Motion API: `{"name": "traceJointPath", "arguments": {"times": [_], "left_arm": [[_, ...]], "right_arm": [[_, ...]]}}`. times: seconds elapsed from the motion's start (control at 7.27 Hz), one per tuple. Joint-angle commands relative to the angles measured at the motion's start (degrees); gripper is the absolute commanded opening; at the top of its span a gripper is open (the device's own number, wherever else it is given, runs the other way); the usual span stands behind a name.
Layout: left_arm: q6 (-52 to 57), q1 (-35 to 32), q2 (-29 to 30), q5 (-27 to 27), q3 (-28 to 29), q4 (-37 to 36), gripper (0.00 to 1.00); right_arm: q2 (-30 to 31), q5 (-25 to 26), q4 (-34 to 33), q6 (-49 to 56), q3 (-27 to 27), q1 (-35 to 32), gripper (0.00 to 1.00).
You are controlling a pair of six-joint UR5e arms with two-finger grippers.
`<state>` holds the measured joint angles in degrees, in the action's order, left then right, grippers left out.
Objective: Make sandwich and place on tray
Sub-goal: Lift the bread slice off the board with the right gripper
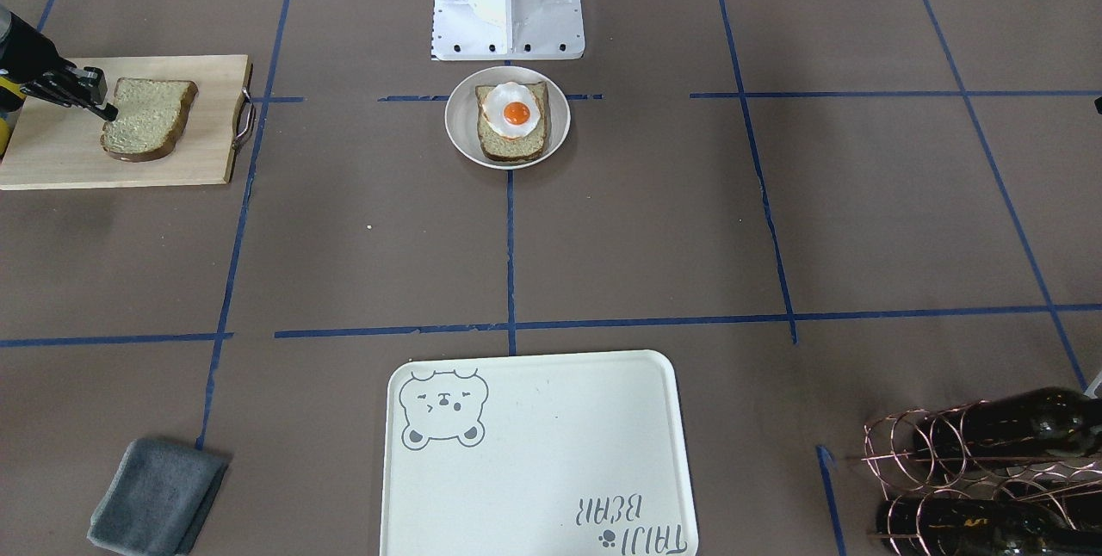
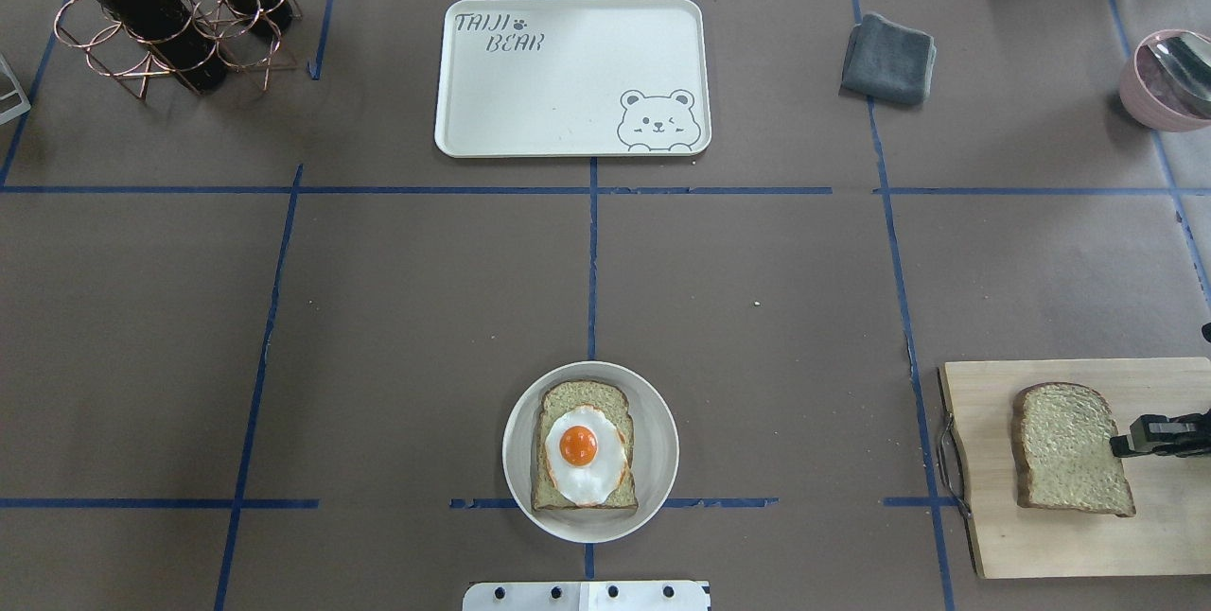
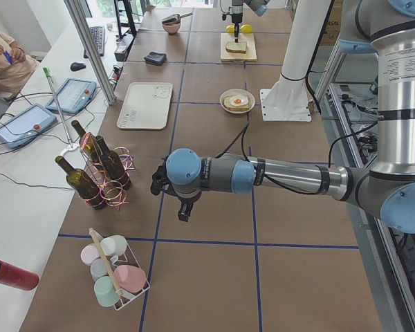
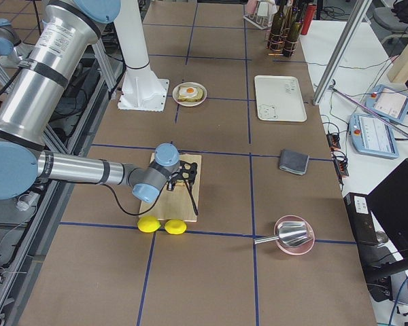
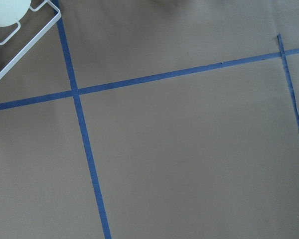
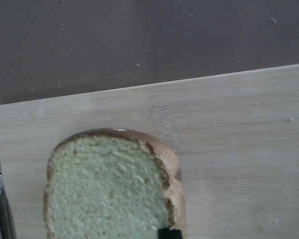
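Robot lab: tape-gridded table (image 2: 426,308), operator tablets (image 3: 72,95).

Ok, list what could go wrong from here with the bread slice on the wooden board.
1. The right gripper meets the plain tan bread slice on the pale wooden cutting board only at its crust edge. So shallow a hold might let it droop or slip.
2. The white fried egg merely rests on the second slice in the small round white plate. An off-centre drop could push it off.
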<state>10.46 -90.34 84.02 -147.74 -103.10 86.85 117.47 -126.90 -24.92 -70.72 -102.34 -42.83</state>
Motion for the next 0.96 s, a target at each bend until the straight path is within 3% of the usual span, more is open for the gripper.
{"name": "traceJointPath", "arguments": {"times": [0.0,0.83], "left_arm": [[0.0,-0.01,0.0,0.0,-0.35,-0.01,1.0],[0.0,-0.01,0.0,0.0,-0.17,-0.01,1.0]], "right_arm": [[-0.4,-1.06,3.46,-4.25,-1.72,-0.06,0.0],[-1.62,-4.58,12.7,-10.92,-3.04,-0.94,0.0]]}}
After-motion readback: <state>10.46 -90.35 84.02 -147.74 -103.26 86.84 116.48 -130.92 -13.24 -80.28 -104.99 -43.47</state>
